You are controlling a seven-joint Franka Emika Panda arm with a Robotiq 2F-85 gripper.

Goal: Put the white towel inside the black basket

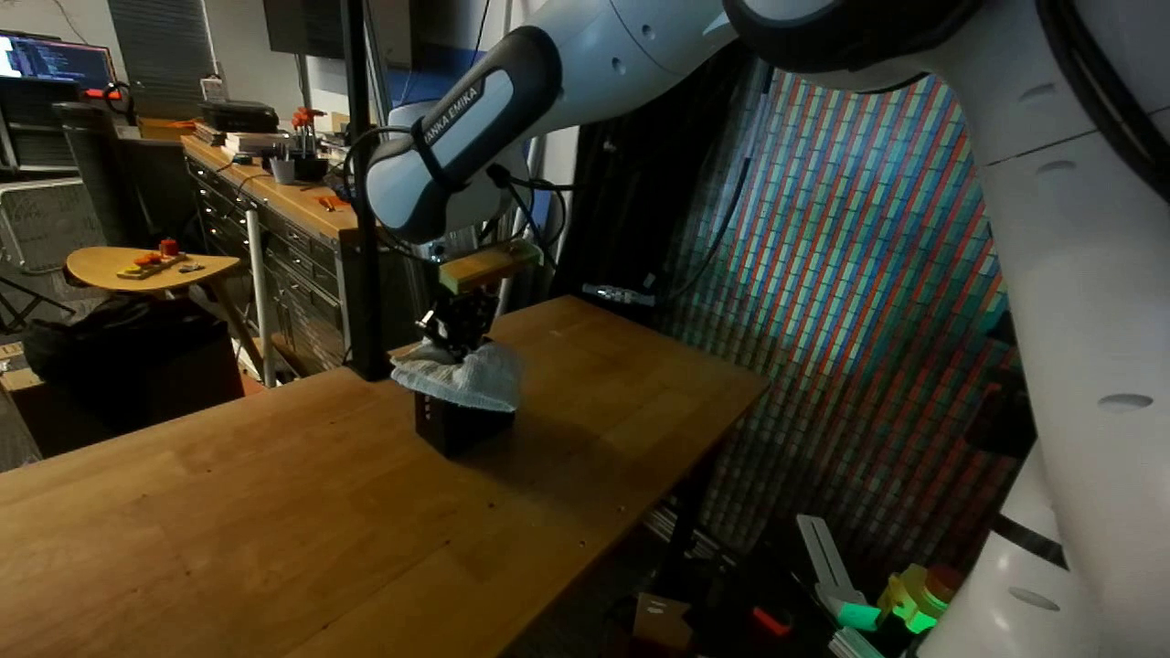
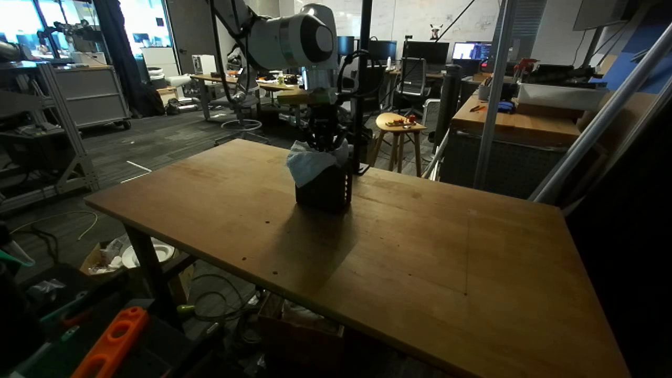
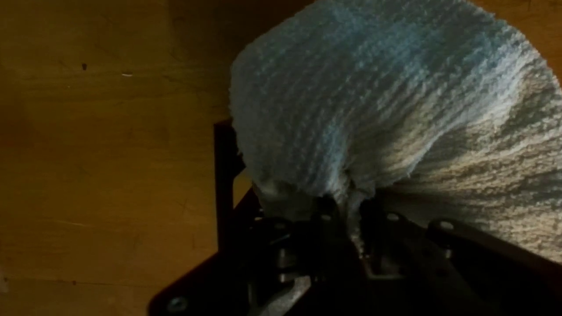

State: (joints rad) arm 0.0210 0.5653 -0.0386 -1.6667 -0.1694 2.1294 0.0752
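in an exterior view, left to right: a screen [image 1: 57,64], a stool [image 1: 96,267], drawers [image 1: 306,274], a post [image 1: 367,283], then the towel [image 1: 462,382] draped over the top of the basket [image 1: 462,429] on the table [image 1: 274,530], with the arm [image 1: 622,73] above. a patterned panel [image 1: 841,247] at the right shows only there.

in an exterior view, left to right: a trolley [image 2: 86,97], an orange bar [image 2: 110,341] and white plates [image 2: 165,252], these 3 seen only there; then the basket, upright, a flap of towel hanging outside its upper left corner; farther right, the post, the stool and a slanted pole [image 2: 604,118].

in the wrist view, left to right: the table, the basket's black rim [image 3: 223,193], then the gripper [image 3: 348,210], its jaws nearly together, pinching a bunched fold of the towel, which fans out above and to the right. only this view shows the pinch plainly.

the screen is cut off by the left edge, and a table leg [image 2: 150,270] covers part of the plates. the towel hides most of the basket's mouth; how much of it lies inside cannot be told. in both exterior views the jaw tips are hard to make out, dark and partly behind cloth. in the wrist view the towel runs off the top and right edges, and the gripper's lower parts are dim and blurred.
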